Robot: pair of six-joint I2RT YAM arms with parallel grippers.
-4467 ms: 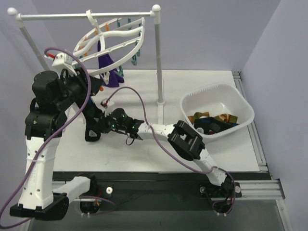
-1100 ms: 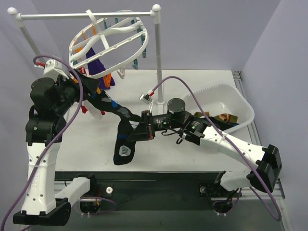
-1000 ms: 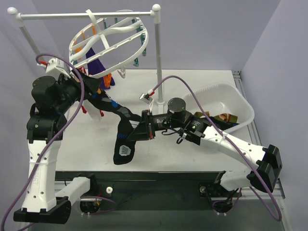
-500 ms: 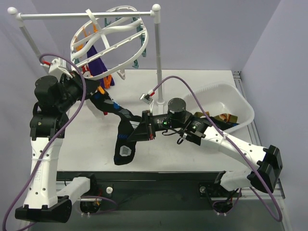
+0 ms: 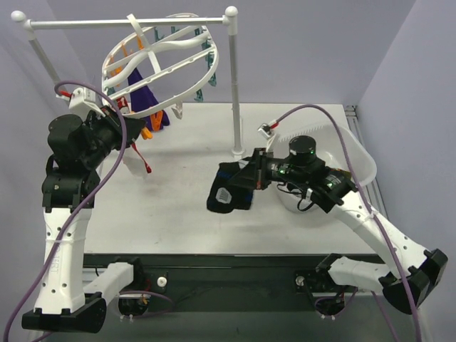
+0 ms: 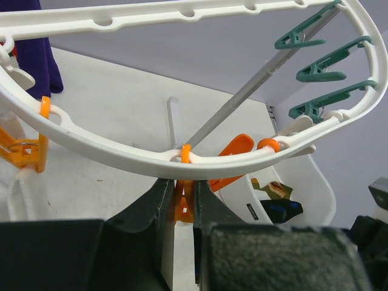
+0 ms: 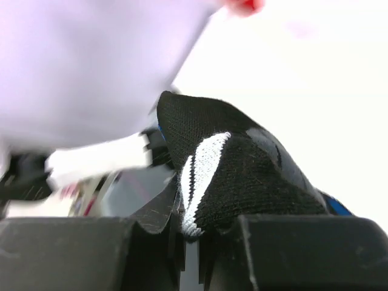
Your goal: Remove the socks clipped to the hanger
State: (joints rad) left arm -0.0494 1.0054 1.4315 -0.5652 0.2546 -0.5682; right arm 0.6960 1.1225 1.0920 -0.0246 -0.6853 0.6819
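1. Black sock with blue and white marks (image 5: 229,191) — off the hanger (image 6: 121,154), bunched and hanging over the table. In the top view it sits at about 5 o'clock from the hanger. Its free ends droop toward 8 o'clock from the fingers.
2. Right gripper (image 5: 251,178) — clenched on the middle of the black sock. The right wrist view shows the fabric pinched between the two fingers.
3. White plastic basin (image 5: 358,148) — at 3 o'clock from the held sock, with a few socks lying inside. The right arm is much the nearer arm. By my judgement the coming move is a carry toward 3 o'clock and a drop over the rim.
4. Left gripper (image 6: 183,189) — raised to the hanger's near rim, fingers closed narrowly about an orange clip (image 6: 180,213). No sock shows in that clip.
5. Purple sock (image 5: 147,100) — clipped to the hanger, at about 1 o'clock from the left gripper. It is probably the left arm's next piece.
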